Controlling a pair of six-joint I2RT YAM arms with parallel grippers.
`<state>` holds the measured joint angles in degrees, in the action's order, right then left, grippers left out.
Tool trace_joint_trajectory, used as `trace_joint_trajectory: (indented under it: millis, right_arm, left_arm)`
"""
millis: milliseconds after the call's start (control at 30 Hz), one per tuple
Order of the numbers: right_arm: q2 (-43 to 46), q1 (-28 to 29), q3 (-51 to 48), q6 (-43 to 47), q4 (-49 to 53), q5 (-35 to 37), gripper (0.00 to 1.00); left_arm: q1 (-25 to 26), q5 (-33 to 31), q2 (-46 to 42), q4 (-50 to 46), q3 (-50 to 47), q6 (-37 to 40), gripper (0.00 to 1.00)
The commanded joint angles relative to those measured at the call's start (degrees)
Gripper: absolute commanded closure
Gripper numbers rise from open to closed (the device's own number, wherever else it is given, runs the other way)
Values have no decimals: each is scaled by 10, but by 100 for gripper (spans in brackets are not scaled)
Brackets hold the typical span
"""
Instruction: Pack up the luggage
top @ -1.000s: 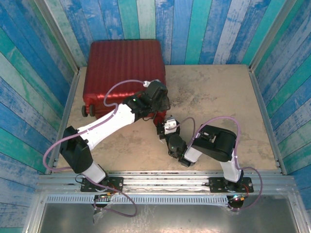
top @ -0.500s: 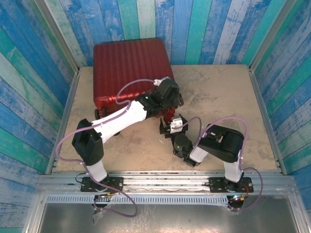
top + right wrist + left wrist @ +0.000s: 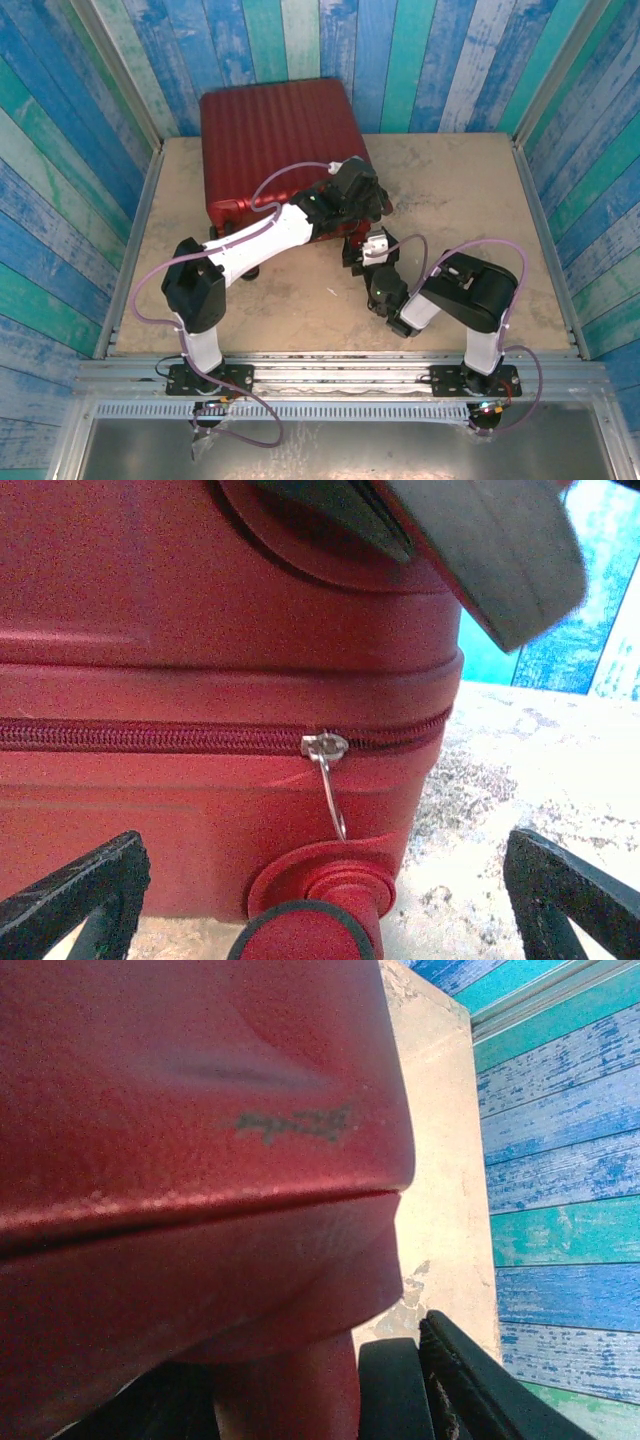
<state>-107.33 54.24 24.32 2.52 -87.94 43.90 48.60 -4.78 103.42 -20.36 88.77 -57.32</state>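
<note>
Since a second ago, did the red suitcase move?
Yes. The suitcase slid right, leaving more bare table between it and the left wall, and its near end swung right the most.

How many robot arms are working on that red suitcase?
2. The left arm reaches to the suitcase's near right corner; the right arm is folded low, pointing at that same corner.

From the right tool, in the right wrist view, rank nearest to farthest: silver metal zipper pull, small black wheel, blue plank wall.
1. Small black wheel, low centre.
2. Silver metal zipper pull, just above.
3. Blue plank wall, far right.
</note>
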Motion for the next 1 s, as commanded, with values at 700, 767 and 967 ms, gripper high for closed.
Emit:
trace_joint_trajectory:
  millis: [700, 767, 967]
  right_arm:
    - [33, -63, 36, -42, 116, -84, 22]
    - [33, -63, 39, -47, 119, -80, 23]
    - [34, -63, 48, -49, 114, -41, 37]
  left_arm:
    - [21, 84, -16, 154, 45, 53, 100]
    - [21, 85, -21, 153, 43, 52, 100]
    - [21, 86, -40, 154, 31, 50, 100]
